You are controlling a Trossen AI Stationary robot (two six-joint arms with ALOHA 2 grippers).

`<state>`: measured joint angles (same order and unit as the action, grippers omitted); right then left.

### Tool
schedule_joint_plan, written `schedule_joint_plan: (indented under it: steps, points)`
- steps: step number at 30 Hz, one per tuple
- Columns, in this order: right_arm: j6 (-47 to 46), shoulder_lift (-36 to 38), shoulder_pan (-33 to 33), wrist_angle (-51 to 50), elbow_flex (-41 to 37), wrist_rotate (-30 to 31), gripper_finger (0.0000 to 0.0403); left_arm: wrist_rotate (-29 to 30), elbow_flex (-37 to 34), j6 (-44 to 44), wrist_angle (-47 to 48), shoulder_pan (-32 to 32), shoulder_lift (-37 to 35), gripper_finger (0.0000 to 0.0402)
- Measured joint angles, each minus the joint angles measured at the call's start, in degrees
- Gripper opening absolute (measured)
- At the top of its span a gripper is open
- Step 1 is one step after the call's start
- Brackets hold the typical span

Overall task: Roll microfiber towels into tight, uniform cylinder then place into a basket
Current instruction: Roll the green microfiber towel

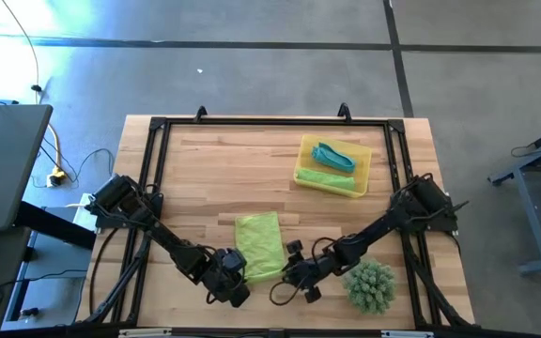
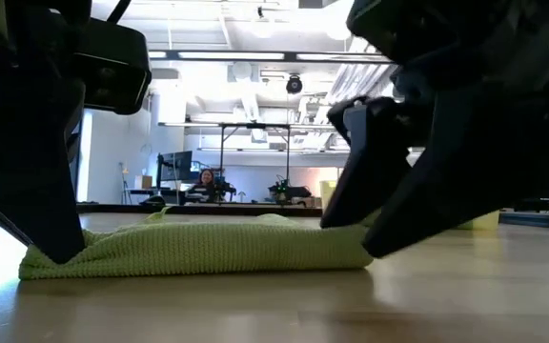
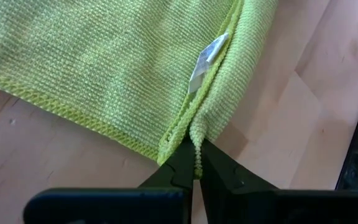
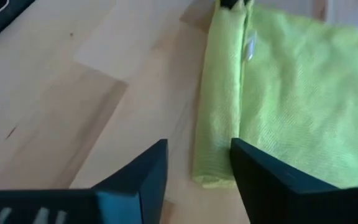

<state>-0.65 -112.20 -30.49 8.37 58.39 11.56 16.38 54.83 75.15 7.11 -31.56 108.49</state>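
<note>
A lime-green microfiber towel (image 1: 259, 246) lies flat near the table's front edge, its near edge turned over into a narrow roll (image 4: 219, 106). My left gripper (image 3: 194, 168) is shut on that roll's left end. My right gripper (image 4: 197, 171) is open and low at the roll's right end (image 4: 215, 174), one finger on either side of it. At the back right stands the yellow basket (image 1: 301, 174). A teal rolled towel (image 1: 333, 156) and a lime-green rolled towel (image 1: 327, 180) lie in it. My left gripper pinches the left end of the towel's rolled near edge (image 3: 196, 138) between its two fingers. The fingers slant down from the table's near left and point along the roll. The towel lies on the table, with its white label (image 3: 205, 59) beside the roll. Whether my right gripper touches the towel, I cannot tell.
A spiky green ball-shaped plant (image 1: 371, 286) stands at the front right, close beside my right arm. A black frame (image 1: 158, 127) runs around the tabletop. Bare wood lies between the towel and the basket. A person sits far off in the room behind (image 2: 204, 181).
</note>
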Motion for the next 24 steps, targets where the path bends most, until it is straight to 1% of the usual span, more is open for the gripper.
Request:
schedule_joint_plan:
  steps: [2,4,11,18,24]
  points:
    - [-2.17,0.0,0.44,-0.7,0.02,-1.34,0.017,0.31,-0.01,0.61,-0.05,-0.02,0.0,0.0006]
    - [-3.39,0.0,0.56,-1.65,0.02,-1.39,0.0168,0.33,-0.01,0.74,-0.06,-0.01,0.02,0.0006]
    - [-5.34,0.0,0.51,-2.09,0.02,-0.48,0.0143,0.53,-0.01,0.74,-0.27,0.01,0.02,0.0006]
    - [-7.46,-0.02,0.51,-2.2,0.02,0.34,0.0097,0.92,-0.03,0.76,-1.09,0.01,0.04,0.0006]
    - [-11.24,-3.24,0.6,0.7,0.37,1.61,0.0048,0.91,-0.01,0.74,-1.07,0.01,0.03,0.0006]
